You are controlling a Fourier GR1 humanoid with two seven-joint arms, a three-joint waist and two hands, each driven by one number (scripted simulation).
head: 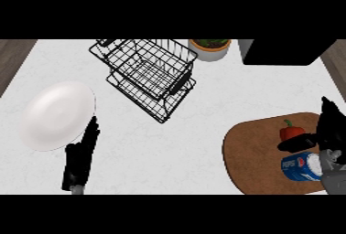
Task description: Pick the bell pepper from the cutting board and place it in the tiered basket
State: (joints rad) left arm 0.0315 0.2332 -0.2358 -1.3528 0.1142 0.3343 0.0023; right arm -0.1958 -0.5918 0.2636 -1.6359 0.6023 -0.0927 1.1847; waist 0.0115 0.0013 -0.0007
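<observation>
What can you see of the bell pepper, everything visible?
The bell pepper is small, glossy red, with a short green stem pointing up and away from the robot. It sits on the round brown cutting board, toward the board's right part. The right hand is at it: a dark thumb or finger lies just below and beside it, possibly touching; contact cannot be told for sure. A blue can lies close by on the board, nearer the robot. The pepper is far from the tiered basket.
</observation>
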